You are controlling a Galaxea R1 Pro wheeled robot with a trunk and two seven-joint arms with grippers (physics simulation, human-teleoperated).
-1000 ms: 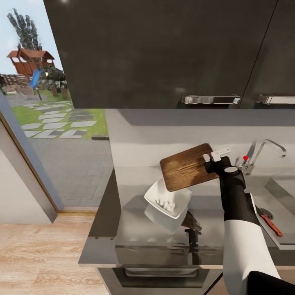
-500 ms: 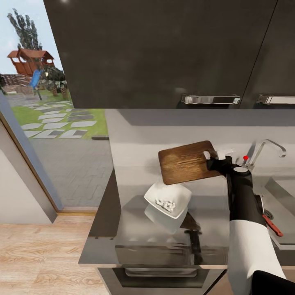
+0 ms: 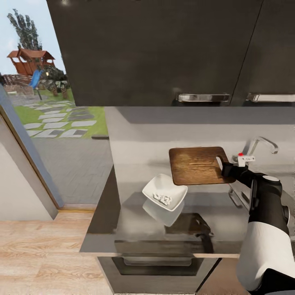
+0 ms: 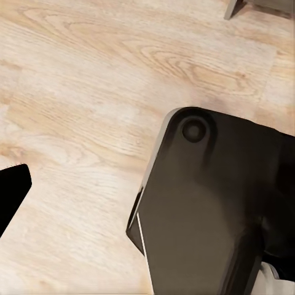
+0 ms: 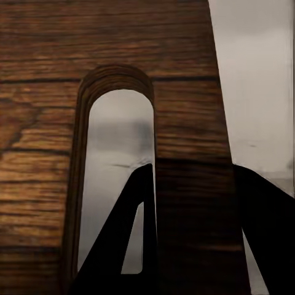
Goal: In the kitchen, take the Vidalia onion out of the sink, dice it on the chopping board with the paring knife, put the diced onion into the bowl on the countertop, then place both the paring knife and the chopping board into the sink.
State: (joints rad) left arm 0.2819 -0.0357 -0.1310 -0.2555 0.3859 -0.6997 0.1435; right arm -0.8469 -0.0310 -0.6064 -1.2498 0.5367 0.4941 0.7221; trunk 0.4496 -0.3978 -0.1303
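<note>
From the head we look forward and down over the countertop [image 3: 135, 229] at middling range. Our right wrist camera sits very close against the chopping board [image 3: 199, 165] [image 5: 123, 43] — the one part both views share. Our left wrist camera faces down at the wooden floor [image 4: 74, 86] (fairly near).

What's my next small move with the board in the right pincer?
Probably carry it further right toward the tap. The right pincer holds the chopping board by its slot end, lifted beside the bowl of diced onion, not yet over the sink.
</note>
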